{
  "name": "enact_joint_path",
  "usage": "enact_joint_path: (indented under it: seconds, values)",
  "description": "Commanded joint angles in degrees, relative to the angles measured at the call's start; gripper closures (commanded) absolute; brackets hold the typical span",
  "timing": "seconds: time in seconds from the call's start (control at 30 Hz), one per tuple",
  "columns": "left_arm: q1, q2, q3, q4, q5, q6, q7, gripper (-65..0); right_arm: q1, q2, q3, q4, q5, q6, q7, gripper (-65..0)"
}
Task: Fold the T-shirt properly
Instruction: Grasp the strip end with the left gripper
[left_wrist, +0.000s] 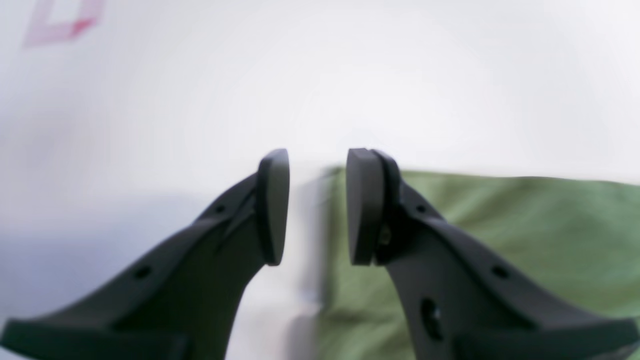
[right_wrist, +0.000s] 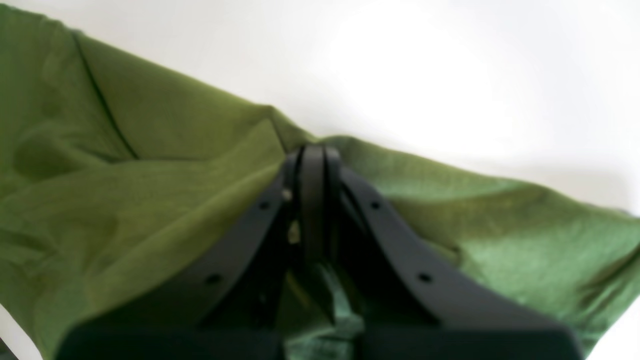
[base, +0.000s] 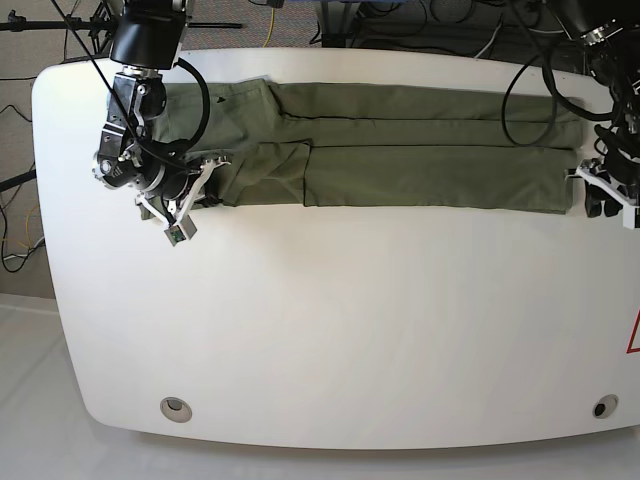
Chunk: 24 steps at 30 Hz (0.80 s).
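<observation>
The T-shirt (base: 400, 145) is laid as a long folded band along the far side of the white bench (base: 350, 330). The next fold should be made with both ends lifted together and level. The right hand (right_wrist: 312, 155) is closed tightly on the cloth. The left hand (left_wrist: 317, 205) is half open, empty, just beside the shirt edge.

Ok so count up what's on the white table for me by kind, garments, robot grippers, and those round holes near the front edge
Garments: 1, the olive-green T-shirt
Grippers: 2, the right gripper and the left gripper
Round holes: 2, the hole at one front corner and the hole at the other
Total: 5
</observation>
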Motion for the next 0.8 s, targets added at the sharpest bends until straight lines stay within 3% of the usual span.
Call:
enact_joint_path:
  seconds: [0.0,0.07,0.33,0.43,0.77]
  values:
    - [-0.7,-0.9,-1.3,-1.1,-1.1,-6.0,-1.4,-18.4,0.5,0.6,0.1,0.7,-0.5,-0.1,-0.4,0.0]
    - [-0.7,-0.9,-2.2,-2.4,-1.1,-9.7,-1.2,-18.6,0.5,0.6,0.1,0.7,-0.5,-0.1,-0.4,0.0]
    - [-1.3,-0.9,-4.6,-6.4,-0.9,-9.7,6.6,-18.8,0.4,0.6,0.1,0.7,-0.6,-0.1,-0.4,0.0]
    - [-1.3,-0.7,-5.0,-7.0,-1.0,-9.7,7.2,-19.1,0.3,0.6,0.1,0.7,-0.6,-0.1,-0.4,0.0]
    - [-0.1,-0.4,-5.8,-7.1,-1.0,-9.7,7.2,-41.1,-0.4,0.6,0.1,0.7,-0.6,-0.1,-0.4,0.0]
